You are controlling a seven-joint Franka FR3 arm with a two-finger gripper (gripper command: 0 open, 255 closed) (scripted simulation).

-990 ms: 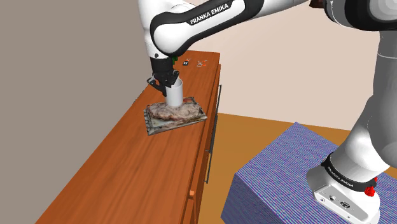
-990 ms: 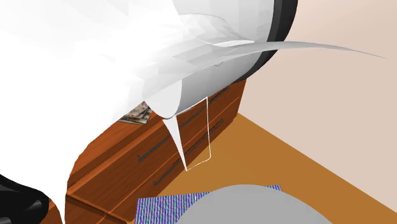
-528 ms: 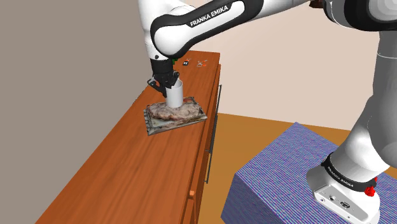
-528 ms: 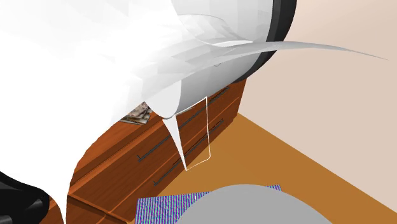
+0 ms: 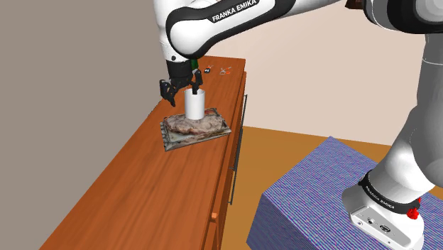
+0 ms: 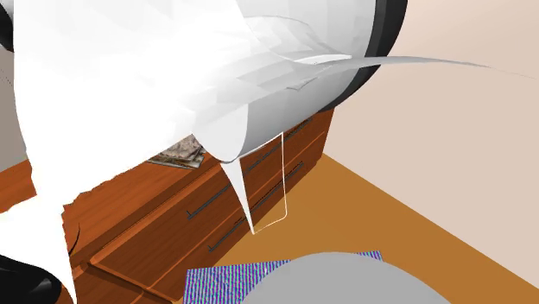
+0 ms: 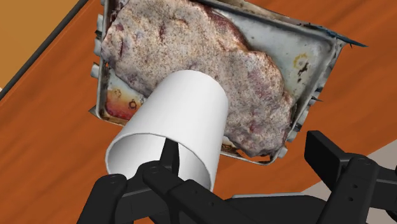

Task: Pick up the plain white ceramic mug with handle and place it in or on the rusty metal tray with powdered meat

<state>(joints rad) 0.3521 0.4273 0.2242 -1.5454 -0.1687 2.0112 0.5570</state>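
Note:
A plain white mug (image 5: 194, 105) stands upright on the meat (image 5: 197, 126) in the rusty metal tray (image 5: 172, 139), at the far part of the wooden dresser top. My gripper (image 5: 179, 90) hangs just above the mug's rim, open, its fingers spread to either side and holding nothing. In the wrist view the mug (image 7: 184, 114) rises from the tray (image 7: 313, 57) and the pinkish powdered meat (image 7: 210, 57). One black fingertip (image 7: 168, 159) sits at the mug's rim, the other finger (image 7: 327, 153) well apart from it. No handle shows on the mug. A corner of the tray (image 6: 177, 155) shows under the arm.
The tray sits on a long wooden dresser (image 5: 142, 192) with drawers on its front. Small items (image 5: 226, 70) lie at its far end. My stand, a blue-patterned box (image 5: 312, 206), is at the lower right. The white arm (image 6: 129, 78) blocks much of the second exterior view.
The fingers have come apart and let go of the mug, which now stands on the meat in the tray. The hand has lifted slightly.

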